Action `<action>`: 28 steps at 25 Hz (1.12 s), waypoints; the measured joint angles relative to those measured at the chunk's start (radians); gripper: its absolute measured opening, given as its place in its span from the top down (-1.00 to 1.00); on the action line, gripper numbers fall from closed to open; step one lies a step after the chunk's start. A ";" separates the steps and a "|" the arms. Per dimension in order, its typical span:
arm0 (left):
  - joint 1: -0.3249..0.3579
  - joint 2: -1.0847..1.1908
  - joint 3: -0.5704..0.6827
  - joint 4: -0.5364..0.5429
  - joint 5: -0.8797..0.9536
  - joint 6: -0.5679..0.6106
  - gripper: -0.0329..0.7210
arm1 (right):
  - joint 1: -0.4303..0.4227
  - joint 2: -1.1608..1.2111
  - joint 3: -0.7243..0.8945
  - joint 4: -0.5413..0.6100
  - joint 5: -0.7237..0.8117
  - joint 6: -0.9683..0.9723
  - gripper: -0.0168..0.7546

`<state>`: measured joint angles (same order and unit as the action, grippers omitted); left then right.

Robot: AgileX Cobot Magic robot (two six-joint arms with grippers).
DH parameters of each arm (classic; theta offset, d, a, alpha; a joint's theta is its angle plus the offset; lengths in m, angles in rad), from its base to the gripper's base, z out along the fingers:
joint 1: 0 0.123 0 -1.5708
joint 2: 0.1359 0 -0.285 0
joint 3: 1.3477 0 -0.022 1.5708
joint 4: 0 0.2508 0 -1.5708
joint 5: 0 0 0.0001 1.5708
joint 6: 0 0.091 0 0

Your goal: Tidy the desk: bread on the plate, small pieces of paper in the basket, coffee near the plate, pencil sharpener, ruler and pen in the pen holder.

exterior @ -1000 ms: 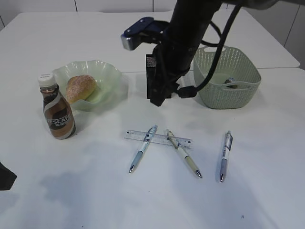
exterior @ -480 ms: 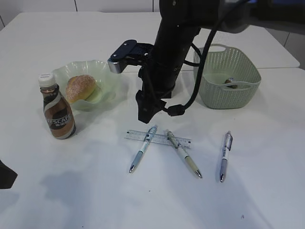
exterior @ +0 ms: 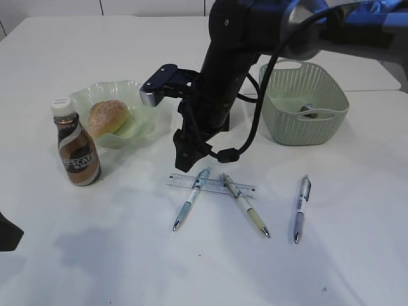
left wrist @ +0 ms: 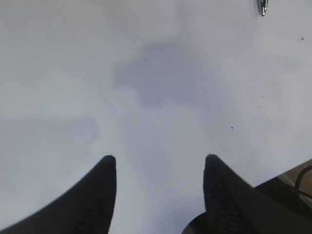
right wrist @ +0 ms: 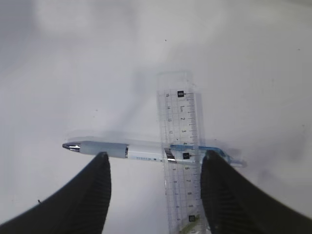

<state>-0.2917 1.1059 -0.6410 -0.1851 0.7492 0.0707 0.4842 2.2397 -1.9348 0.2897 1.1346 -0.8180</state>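
My right gripper reaches across the middle and hangs open just above a light-blue pen. That pen crosses the clear ruler on the desk. Two more pens lie to the right. The bread sits in the wavy green plate, with the coffee upright beside it. The basket holds a small dark object. My arm hides most of the pen holder. The left gripper is open over bare tabletop. I see no pencil sharpener or paper.
A seam runs across the white tabletop behind the basket. A metal pen tip shows at the top right of the left wrist view. The left arm's dark tip sits at the table's lower left edge.
The right arm has swung down and to the left, from beside the basket to just above the crossed pen and ruler. The objects on the table have not moved.
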 joint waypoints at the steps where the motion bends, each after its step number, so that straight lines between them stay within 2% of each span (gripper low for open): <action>1: 0.000 0.000 0.000 0.000 0.000 0.000 -0.15 | 0.000 0.010 0.000 0.008 -0.006 0.000 -0.23; 16: 0.000 0.000 0.000 0.000 0.000 0.000 -0.15 | 0.000 0.063 0.000 0.049 -0.070 -0.029 -0.23; 28: 0.000 0.000 0.000 0.000 0.000 0.000 -0.15 | 0.000 0.063 0.000 -0.068 0.054 0.022 -0.23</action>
<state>-0.2917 1.1059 -0.6410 -0.1851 0.7492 0.0707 0.4842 2.3031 -1.9348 0.2216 1.1890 -0.7957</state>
